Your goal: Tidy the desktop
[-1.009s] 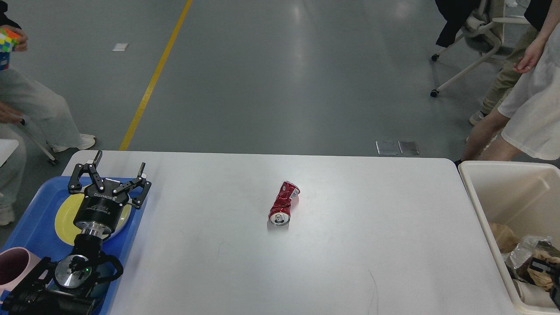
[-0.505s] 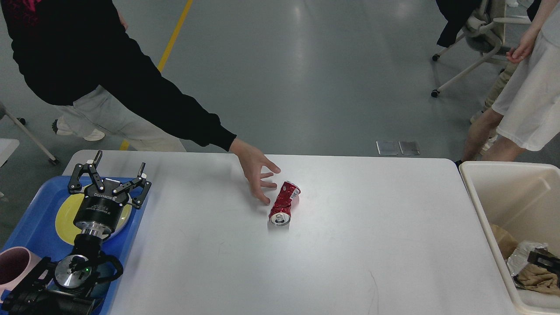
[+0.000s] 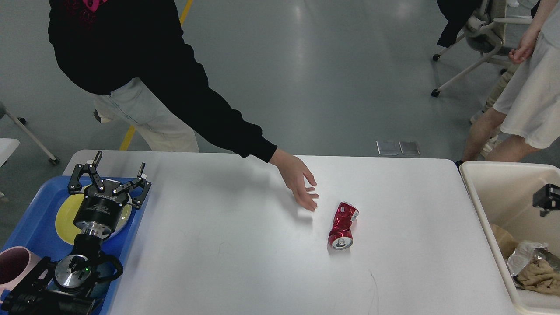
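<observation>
Head view: desktop (image 3: pixel 245 262) runs long left-right; left claw (image 3: pixel 109 173) spread open; right claw (image 3: pixel 546 199) state unclear

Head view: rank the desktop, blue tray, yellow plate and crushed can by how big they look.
1. desktop
2. blue tray, partly cut off by the frame edge and covered by the left arm
3. yellow plate, partly hidden behind the left hand
4. crushed can

The left black two-finger gripper (image 3: pixel 110 171) hangs with fingers spread above the yellow round plate (image 3: pixel 65 214) on the blue plastic tray (image 3: pixel 33 210). To its right the white matte desktop (image 3: pixel 218 245) lies bare as far as a person's outstretched hand (image 3: pixel 299 181). Just beyond that hand lies a crushed red metal can (image 3: pixel 343 224), and farther right stands the cream plastic bin (image 3: pixel 494 192).
</observation>
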Available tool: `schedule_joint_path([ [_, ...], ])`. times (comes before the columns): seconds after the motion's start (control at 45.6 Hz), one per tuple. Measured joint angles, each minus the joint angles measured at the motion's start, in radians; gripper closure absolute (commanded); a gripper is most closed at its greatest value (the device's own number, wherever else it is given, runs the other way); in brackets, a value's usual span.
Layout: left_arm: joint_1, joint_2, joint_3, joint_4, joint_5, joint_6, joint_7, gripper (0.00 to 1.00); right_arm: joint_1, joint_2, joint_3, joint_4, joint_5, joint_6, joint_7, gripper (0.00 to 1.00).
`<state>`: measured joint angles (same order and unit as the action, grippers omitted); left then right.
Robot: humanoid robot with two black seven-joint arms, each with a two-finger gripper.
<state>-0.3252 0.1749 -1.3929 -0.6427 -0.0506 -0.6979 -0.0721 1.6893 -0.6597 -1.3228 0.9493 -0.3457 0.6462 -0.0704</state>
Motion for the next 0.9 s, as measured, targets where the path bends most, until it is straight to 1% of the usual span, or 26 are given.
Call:
schedule_joint_path([
  [0.066, 0.0, 0.0, 0.0, 0.0, 0.0, 0.0, 0.0, 0.03, 0.133, 0.05, -0.056, 0.1, 0.0, 0.019, -0.008, 0.0],
  [0.132, 0.0, 0.0, 0.0, 0.0, 0.0, 0.0, 0.0, 0.03, 0.265, 0.128, -0.117, 0.19, 0.001, 0.049, -0.011, 0.0],
  [0.219, 0.0, 0.0, 0.0, 0.0, 0.0, 0.0, 0.0, 0.03, 0.436, 0.235, -0.16, 0.288, 0.007, 0.121, -0.012, 0.0],
  [0.285, 0.0, 0.0, 0.0, 0.0, 0.0, 0.0, 0.0, 0.03, 0.531, 0.272, -0.142, 0.334, 0.011, 0.182, -0.008, 0.0],
  [0.373, 0.0, 0.0, 0.0, 0.0, 0.0, 0.0, 0.0, 0.04, 0.63, 0.287, -0.079, 0.397, 0.016, 0.242, -0.005, 0.0],
  [0.439, 0.0, 0.0, 0.0, 0.0, 0.0, 0.0, 0.0, 0.03, 0.707, 0.289, -0.03, 0.463, 0.018, 0.257, -0.006, 0.0],
  [0.505, 0.0, 0.0, 0.0, 0.0, 0.0, 0.0, 0.0, 0.03, 0.786, 0.296, 0.024, 0.543, 0.022, 0.252, -0.008, 0.0],
  [0.614, 0.0, 0.0, 0.0, 0.0, 0.0, 0.0, 0.0, 0.04, 0.853, 0.304, 0.081, 0.636, 0.028, 0.223, -0.008, 0.0],
  [0.68, 0.0, 0.0, 0.0, 0.0, 0.0, 0.0, 0.0, 0.03, 0.869, 0.308, 0.089, 0.679, 0.035, 0.185, -0.008, 0.0],
  [0.724, 0.0, 0.0, 0.0, 0.0, 0.0, 0.0, 0.0, 0.04, 0.873, 0.31, 0.086, 0.711, 0.039, 0.134, -0.009, 0.0],
  [0.812, 0.0, 0.0, 0.0, 0.0, 0.0, 0.0, 0.0, 0.03, 0.869, 0.311, 0.077, 0.73, 0.041, 0.089, -0.009, 0.0],
  [0.899, 0.0, 0.0, -0.001, 0.0, 0.0, 0.0, 0.0, 0.03, 0.857, 0.312, 0.071, 0.732, 0.044, 0.07, -0.008, 0.0],
])
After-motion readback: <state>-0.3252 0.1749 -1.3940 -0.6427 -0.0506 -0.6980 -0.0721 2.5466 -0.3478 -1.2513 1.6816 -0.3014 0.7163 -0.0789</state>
